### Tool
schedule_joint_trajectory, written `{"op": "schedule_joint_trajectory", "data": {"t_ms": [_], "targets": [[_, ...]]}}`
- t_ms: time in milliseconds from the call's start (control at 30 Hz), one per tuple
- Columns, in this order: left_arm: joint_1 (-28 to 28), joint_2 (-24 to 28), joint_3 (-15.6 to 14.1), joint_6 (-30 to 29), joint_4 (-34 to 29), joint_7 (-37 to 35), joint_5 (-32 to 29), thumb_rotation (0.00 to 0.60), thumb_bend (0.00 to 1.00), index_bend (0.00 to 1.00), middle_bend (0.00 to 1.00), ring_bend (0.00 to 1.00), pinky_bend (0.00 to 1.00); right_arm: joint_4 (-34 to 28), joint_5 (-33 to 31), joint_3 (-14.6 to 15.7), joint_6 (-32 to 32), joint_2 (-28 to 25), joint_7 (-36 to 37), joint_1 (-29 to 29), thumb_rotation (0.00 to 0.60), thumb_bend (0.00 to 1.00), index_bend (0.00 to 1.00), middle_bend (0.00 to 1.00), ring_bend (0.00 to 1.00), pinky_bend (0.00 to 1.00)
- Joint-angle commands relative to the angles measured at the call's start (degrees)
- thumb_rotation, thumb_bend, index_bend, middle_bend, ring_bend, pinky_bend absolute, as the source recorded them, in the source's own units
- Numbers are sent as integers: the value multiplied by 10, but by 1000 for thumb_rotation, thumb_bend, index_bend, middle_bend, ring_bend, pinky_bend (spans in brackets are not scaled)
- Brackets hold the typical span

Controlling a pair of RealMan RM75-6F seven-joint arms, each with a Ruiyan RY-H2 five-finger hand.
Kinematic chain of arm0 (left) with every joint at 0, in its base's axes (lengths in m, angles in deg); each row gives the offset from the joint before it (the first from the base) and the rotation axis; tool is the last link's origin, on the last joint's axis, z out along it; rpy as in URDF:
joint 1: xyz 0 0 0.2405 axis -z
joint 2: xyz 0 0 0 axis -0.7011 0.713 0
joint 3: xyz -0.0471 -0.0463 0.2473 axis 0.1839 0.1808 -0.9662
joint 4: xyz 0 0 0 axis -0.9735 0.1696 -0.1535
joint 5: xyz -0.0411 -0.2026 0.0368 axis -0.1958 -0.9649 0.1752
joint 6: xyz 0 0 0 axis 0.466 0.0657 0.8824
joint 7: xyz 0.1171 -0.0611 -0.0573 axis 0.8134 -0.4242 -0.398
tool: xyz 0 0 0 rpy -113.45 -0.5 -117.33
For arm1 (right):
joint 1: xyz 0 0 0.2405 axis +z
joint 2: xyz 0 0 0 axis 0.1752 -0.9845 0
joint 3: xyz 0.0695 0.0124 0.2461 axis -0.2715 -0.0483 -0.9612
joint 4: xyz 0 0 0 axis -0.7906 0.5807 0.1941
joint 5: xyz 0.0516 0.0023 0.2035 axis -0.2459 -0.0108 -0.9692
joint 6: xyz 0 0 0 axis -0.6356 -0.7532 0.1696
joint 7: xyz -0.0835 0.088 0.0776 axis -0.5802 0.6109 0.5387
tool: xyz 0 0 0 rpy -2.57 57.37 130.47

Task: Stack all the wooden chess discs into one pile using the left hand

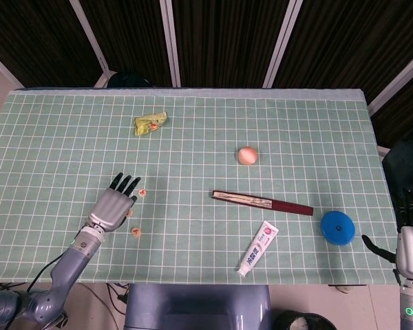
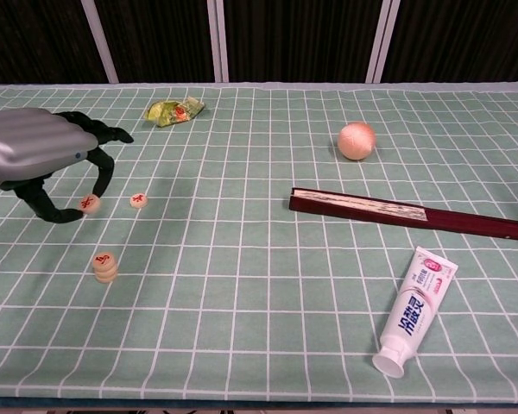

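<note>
the green gridded table cloth fills most of the chest view and about half of the head view. on it, right of centre, lies a closed dark red fan, with a toothpaste tube just below it toward the lower right, a blue round lid at the right edge of the head view, a peach-coloured ball above the fan, and a crumpled yellow-green wrapper in the upper left. the left hand reaches in from the left edge, arched over the cloth so that the thumb and a fingertip pinch one wooden disc, apparently to lift it. a second loose disc lies just to its right, apart from the hand. the small pile of discs stands lower left, near the hand, a likely place for the pinched one. the right hand sits idle off the table at the lower right with fingers spread, holding nothing.
</note>
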Motion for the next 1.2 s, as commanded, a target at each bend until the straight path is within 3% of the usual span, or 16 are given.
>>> {"op": "schedule_joint_trajectory", "data": {"t_ms": [33, 533, 1200], "targets": [[-3, 5, -12, -1, -11, 10, 5, 600, 305, 506, 0, 0, 0, 0, -1, 0, 0, 0, 0, 0, 600, 232, 92, 13, 0, 0], [-7, -28, -44, -5, -7, 41, 49, 600, 306, 503, 0, 0, 0, 1, 0, -1, 1, 0, 1, 0, 600, 233, 92, 13, 0, 0], [-15, -61, -54, -8, 26, 64, 72, 600, 305, 498, 0, 0, 0, 1, 0, -1, 2, 1, 0, 0, 600, 233, 92, 13, 0, 0]]}}
